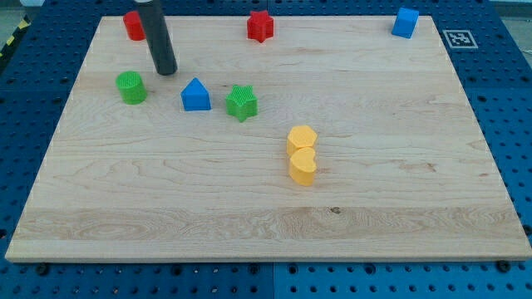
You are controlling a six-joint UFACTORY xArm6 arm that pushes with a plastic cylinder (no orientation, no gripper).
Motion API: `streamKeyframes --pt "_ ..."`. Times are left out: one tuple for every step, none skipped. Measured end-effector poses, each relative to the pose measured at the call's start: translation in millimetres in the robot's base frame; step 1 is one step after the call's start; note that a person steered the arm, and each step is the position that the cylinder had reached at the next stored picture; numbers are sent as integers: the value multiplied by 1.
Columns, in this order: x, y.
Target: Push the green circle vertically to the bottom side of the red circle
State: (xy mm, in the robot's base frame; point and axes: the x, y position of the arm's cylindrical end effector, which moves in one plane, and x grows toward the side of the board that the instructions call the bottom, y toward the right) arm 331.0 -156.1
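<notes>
The green circle is a short green cylinder at the view's left on the wooden board. The red circle is a red cylinder near the board's top left edge, almost straight above the green one and partly hidden by the rod. My tip rests on the board to the right of and slightly above the green circle, below and right of the red circle, a small gap from both.
A blue house-shaped block and a green star lie right of the green circle. A red star is at top centre, a blue cube at top right. Two yellow blocks touch near the middle.
</notes>
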Motion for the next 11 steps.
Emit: streamKeyframes --pt "30 1" --pt "42 0" --pt "42 -6" --pt "42 -29" --pt "42 -40" --pt "36 -31" --pt "15 -4" --pt "12 5" --pt "12 7" --pt "20 34" --pt "25 63"
